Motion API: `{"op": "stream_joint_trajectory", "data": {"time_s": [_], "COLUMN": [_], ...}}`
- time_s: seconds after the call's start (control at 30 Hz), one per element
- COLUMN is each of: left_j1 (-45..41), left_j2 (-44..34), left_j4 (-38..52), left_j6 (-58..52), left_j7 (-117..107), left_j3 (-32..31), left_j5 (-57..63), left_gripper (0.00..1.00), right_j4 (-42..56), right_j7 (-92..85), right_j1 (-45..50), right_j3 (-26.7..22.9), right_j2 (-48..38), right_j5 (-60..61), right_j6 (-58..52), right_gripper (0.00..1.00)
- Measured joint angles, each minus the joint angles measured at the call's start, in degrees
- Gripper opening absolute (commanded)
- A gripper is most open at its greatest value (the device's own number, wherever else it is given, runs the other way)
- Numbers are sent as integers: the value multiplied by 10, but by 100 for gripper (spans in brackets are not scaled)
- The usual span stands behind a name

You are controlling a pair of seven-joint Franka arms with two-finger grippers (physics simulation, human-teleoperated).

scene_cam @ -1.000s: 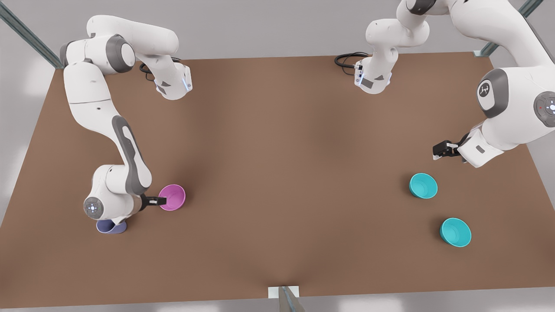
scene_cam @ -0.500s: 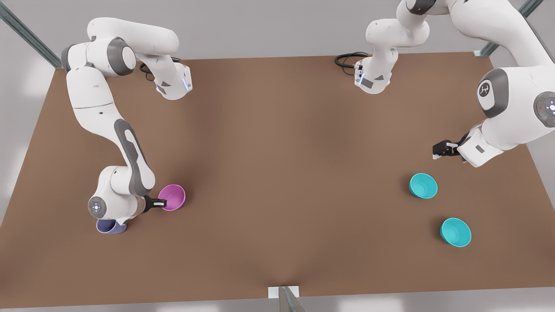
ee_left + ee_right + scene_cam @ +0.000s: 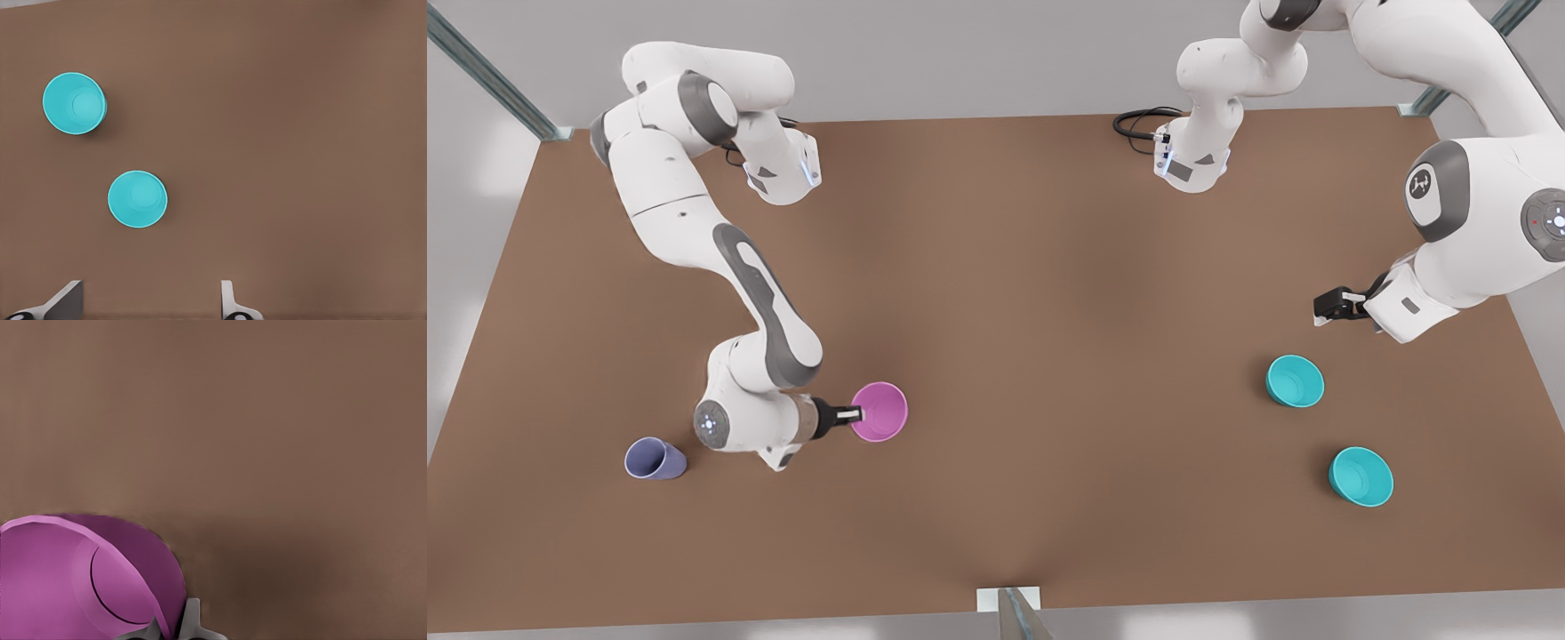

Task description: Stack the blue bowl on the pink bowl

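Observation:
The pink bowl (image 3: 880, 411) is left of the table's centre in the front view, and my right gripper (image 3: 852, 414) is shut on its rim from the front view's left. In the right wrist view that rim runs between the fingertips (image 3: 190, 623), with the pink bowl (image 3: 60, 580) beside them. The blue bowl (image 3: 1295, 380) sits upright at the front view's right and reappears as the blue bowl (image 3: 137, 199) in the left wrist view. My left gripper (image 3: 1332, 308) hovers open, behind and above it, and its fingers (image 3: 65, 300) are spread wide with nothing between them.
A slightly wider turquoise bowl (image 3: 1361, 476) sits nearer the table's front edge, on the front view's right of the blue one; it is the turquoise bowl (image 3: 74, 103) in the left wrist view. A lavender cup (image 3: 655, 459) lies at the front view's far left.
My right arm has carried the pink bowl toward the front view's right, away from the lavender cup, which is now fully uncovered. The left arm has not moved.

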Motion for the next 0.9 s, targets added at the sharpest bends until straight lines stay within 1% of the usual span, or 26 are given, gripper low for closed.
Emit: {"op": "stream_joint_trajectory", "data": {"time_s": [0.13, 0.2, 0.3, 0.37, 0.4, 0.43, 0.47, 0.53, 0.57, 0.6, 0.63, 0.67, 0.7, 0.8, 0.87, 0.9], "left_j1": [0, 0, 0, 0, 0, 0, 0, -2, -3, 6, 33, 62, 83, 121, 127, 128], "left_j2": [0, 1, 2, 2, 2, 2, 3, 11, 25, 46, 71, 89, 105, 161, 180, 192], "left_j4": [0, 0, 0, 0, 0, 0, 0, 0, -1, -1, -3, -23, -40, -64, -99, -107], "left_j6": [-1, -1, -1, -1, -1, -1, -1, -1, 2, 7, 15, 31, 51, 115, 162, 186], "left_j7": [0, 0, 0, 0, 0, 0, 0, 0, 1, 4, 8, 12, 19, 43, 60, 69], "left_j3": [0, 0, 0, 0, 0, 0, 0, 10, 28, 47, 58, 64, 69, 75, 79, 79], "left_j5": [0, 0, 0, 0, 0, 0, 0, 0, -2, -5, -16, -30, -40, -82, -106, -118], "left_gripper": [100, 100, 100, 100, 100, 100, 100, 100, 100, 100, 100, 100, 100, 100, 100, 100], "right_j4": [63, 89, 144, 161, 165, 167, 172, 177, 178, 174, 163, 156, 155, 182, 203, 205], "right_j7": [39, 61, 89, 105, 112, 120, 127, 141, 147, 153, 160, 167, 175, 182, 169, 160], "right_j1": [132, 191, 248, 264, 266, 267, 267, 264, 261, 250, 232, 203, 161, 9, -48, -57], "right_j3": [-1, -19, -52, -65, -68, -69, -70, -70, -70, -70, -70, -70, -70, -72, -76, -100], "right_j2": [62, 90, 137, 155, 158, 160, 160, 156, 148, 130, 93, 52, 19, -43, -93, -131], "right_j5": [16, 19, 21, 21, 21, 20, 20, 20, 22, 26, 29, 29, 18, -56, -113, -135], "right_j6": [63, 103, 143, 161, 168, 173, 176, 181, 181, 179, 168, 144, 106, -67, -179, -228], "right_gripper": [21, 21, 21, 21, 27, 86, 100, 100, 100, 100, 100, 100, 100, 100, 100, 100]}}
